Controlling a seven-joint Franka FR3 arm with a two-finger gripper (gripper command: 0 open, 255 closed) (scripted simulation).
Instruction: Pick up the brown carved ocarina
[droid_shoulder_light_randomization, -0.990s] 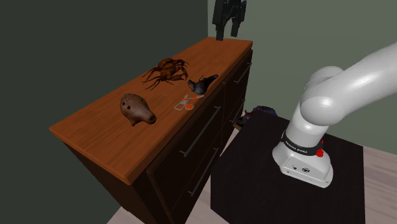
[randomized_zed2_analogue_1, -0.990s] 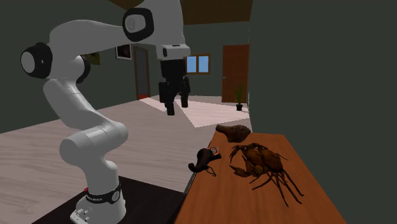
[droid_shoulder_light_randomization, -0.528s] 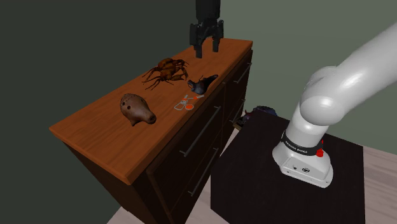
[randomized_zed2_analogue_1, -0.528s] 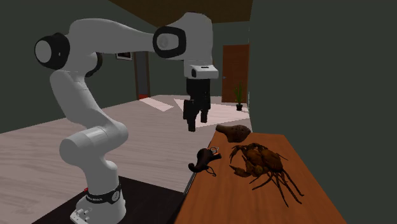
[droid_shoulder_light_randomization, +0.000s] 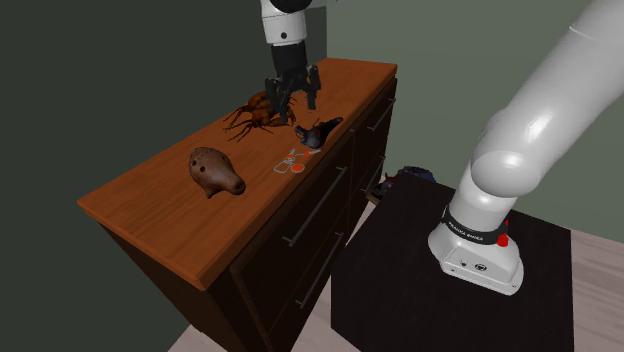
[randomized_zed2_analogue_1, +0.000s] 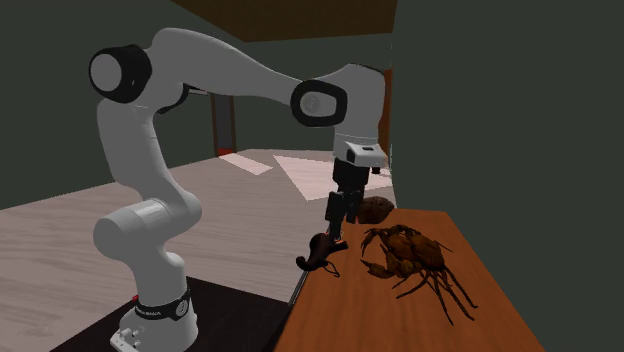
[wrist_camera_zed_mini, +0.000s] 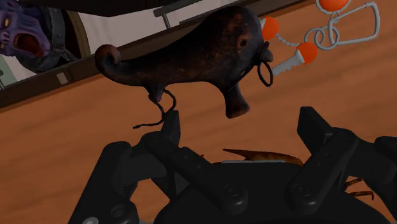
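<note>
The brown ocarina (droid_shoulder_light_randomization: 215, 171), a rounded body with finger holes, lies on the wooden dresser top (droid_shoulder_light_randomization: 150, 205) toward the shoulder view's lower left. In the second exterior view the ocarina (randomized_zed2_analogue_1: 374, 209) sits at the far end, partly behind the hand. My gripper (droid_shoulder_light_randomization: 295, 100) hangs open just above the dark horn-shaped piece, well short of the ocarina. From the wrist, the gripper (wrist_camera_zed_mini: 242, 133) is open over a dark horn-shaped piece (wrist_camera_zed_mini: 191, 48), with nothing between its fingers.
The dark horn-shaped piece (droid_shoulder_light_randomization: 318, 133) and a small keyring with orange beads (droid_shoulder_light_randomization: 291, 161) lie near the dresser's front edge. The crab (randomized_zed2_analogue_1: 405, 250) spreads long legs mid-top. My black stand (droid_shoulder_light_randomization: 400, 280) is beside the dresser drawers (droid_shoulder_light_randomization: 310, 215).
The hand has come down from above the dresser's far end and moved toward the shoulder view's left, now low over the dark horn-shaped piece. Its fingers stay open; the objects have not moved.
</note>
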